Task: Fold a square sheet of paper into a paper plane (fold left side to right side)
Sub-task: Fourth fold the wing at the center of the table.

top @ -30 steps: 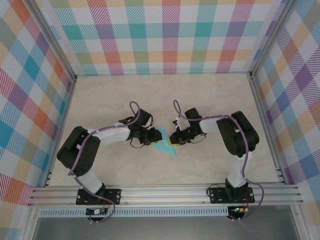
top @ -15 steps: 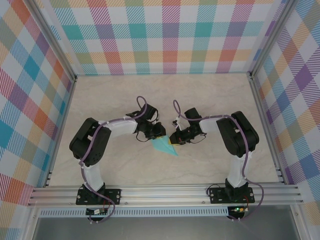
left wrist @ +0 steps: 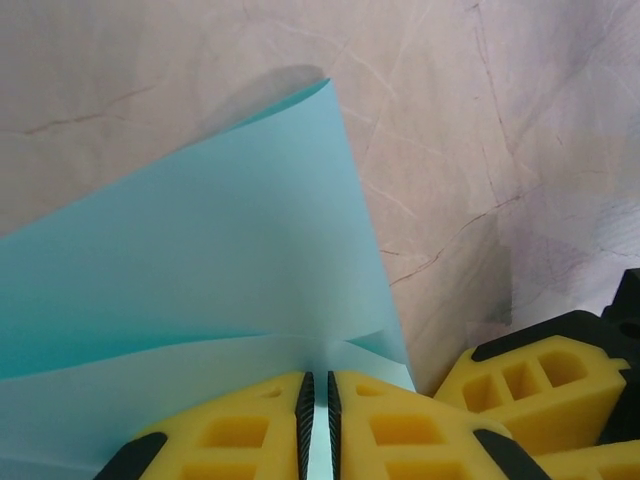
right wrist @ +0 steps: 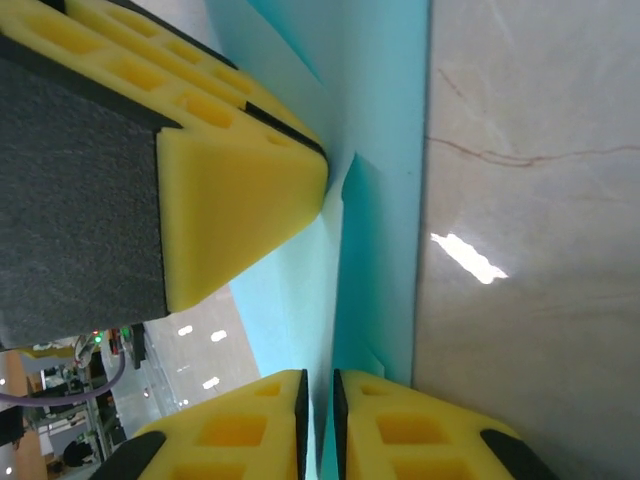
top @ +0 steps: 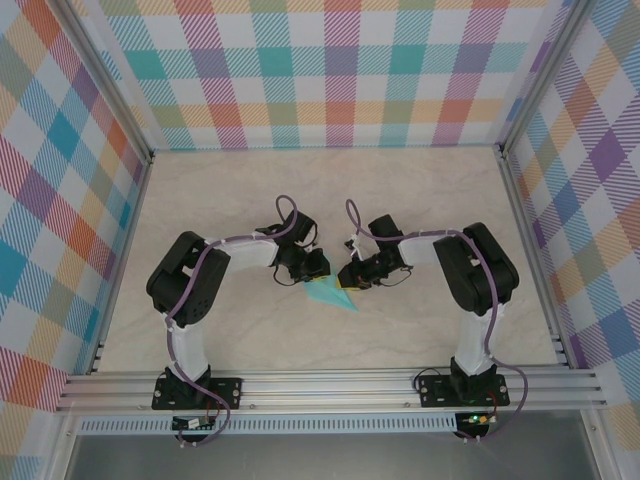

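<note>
Wrist views show left gripper (left wrist: 316,420) and right gripper (right wrist: 318,425) each near-shut on teal paper (left wrist: 200,260); top view shows both arms bent inward over table (top: 420,200).

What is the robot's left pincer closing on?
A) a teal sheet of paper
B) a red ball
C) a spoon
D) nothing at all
A: in the left wrist view, the left pincer is nearly closed on the edge of the folded teal sheet of paper.
</note>
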Robot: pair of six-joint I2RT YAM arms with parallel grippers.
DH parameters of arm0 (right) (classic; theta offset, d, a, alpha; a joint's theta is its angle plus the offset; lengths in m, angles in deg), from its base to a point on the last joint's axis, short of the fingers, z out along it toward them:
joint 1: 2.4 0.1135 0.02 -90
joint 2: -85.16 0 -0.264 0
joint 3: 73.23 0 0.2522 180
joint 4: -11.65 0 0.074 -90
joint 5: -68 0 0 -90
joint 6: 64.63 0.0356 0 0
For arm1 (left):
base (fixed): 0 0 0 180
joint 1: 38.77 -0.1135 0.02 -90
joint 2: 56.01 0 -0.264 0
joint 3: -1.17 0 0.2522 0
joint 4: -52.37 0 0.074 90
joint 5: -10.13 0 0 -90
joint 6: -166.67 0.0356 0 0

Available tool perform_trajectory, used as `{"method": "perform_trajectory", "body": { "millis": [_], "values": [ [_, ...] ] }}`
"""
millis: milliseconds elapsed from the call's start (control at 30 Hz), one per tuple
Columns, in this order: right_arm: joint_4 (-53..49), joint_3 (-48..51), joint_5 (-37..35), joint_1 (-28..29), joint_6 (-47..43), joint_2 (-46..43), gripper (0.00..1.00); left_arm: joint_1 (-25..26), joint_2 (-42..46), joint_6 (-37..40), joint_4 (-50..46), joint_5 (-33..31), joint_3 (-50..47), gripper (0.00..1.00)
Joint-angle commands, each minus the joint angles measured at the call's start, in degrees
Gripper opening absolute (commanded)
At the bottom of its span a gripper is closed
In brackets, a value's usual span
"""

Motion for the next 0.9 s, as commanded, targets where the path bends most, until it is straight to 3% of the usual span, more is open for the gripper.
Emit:
{"method": "perform_trajectory", "body": {
  "millis": [0,200,333,467,867],
  "values": [
    [-4.2,0.1,-6.3,-0.5,-1.1,-3.3,0.21,-0.6,-1.8,0.9,-1.5,-2.9,-2.6,0.16],
    [-9.2,1.1,-12.1,-0.4,-1.7,-13.6,0.31,-0.6,-1.1,0.7,-0.7,-3.0,-4.5,0.15],
    [-8.2,2.9,-5.6,0.2,0.0,-16.7,0.29,-0.7,-0.9,0.7,-0.6,-3.3,-4.7,0.15],
    [-7.9,2.7,0.1,3.8,1.7,-13.1,0.25,-0.7,-0.9,0.6,-0.3,-3.2,-4.6,0.15],
    [-8.5,3.2,-3.3,5.1,1.8,-6.7,0.24,-0.7,-0.7,0.7,-0.5,-3.4,-4.7,0.14]
  ]
}}
